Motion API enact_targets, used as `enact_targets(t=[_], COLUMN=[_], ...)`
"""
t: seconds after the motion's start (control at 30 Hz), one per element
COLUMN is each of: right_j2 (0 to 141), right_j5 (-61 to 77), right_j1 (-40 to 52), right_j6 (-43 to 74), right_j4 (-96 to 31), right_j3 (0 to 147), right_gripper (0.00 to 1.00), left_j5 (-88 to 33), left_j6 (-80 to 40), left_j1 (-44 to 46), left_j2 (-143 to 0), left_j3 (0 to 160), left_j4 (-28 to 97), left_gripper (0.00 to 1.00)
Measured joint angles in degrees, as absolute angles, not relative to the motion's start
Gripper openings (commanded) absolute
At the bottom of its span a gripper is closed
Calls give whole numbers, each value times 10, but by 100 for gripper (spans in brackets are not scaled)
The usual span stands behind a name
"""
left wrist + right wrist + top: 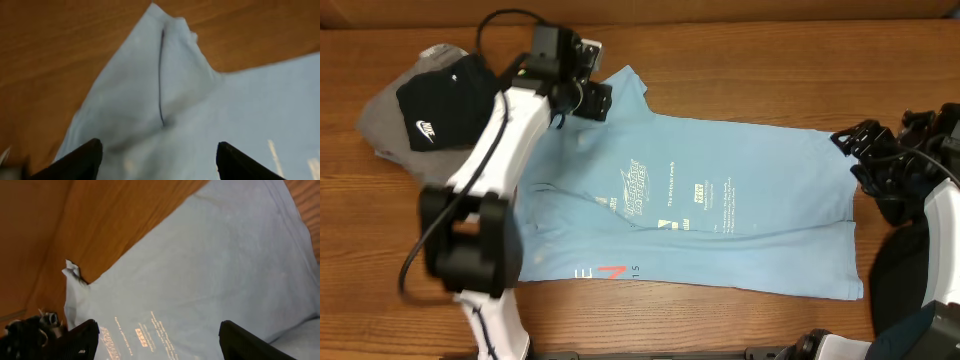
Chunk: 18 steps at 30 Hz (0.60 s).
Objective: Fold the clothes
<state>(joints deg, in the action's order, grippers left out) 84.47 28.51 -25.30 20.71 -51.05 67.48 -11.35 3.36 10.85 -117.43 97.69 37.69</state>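
A light blue T-shirt [740,200] with white lettering lies spread flat across the middle of the table, one of the clothes. My left gripper [592,95] hovers over its upper-left sleeve [165,75]. In the left wrist view this gripper [159,155] is open, with only blue cloth below the gap. My right gripper [855,150] is at the shirt's right edge. It [157,340] is open too, above the lettered front [210,260], and holds nothing.
A grey garment [385,115] with a black Nike-logo piece [440,105] on it lies bunched at the back left. A dark cloth shape [898,275] sits partly under the right arm. Bare wooden table [740,70] runs behind the shirt.
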Motion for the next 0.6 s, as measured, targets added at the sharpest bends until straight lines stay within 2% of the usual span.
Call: enact_targets(t=[0.13,0.23,0.33,0.53,0.6], right_j2=[847,847,847,847,847], right_j5=[281,275,268,251,249], right_j1=[-253,-253,-253,-253,-253], right_j6=[207,205,201,196,195], right_j4=[-532,-547,-557,-561,-560], right_j3=[675,675,675,675,675], right_gripper=[80,80,81,81,82], left_j5=[-106,-83,-57,-38,-37], left_j6=[34,38,46,51,52], left_j1=[109,109,113,121,124], left_j2=[-1257,-1293,-1318,-1353,-1360], left_j3=[1038,1052,1053,1053,1053], left_j4=[330,295,275,247,241], left_gripper=[56,62,62,61,56])
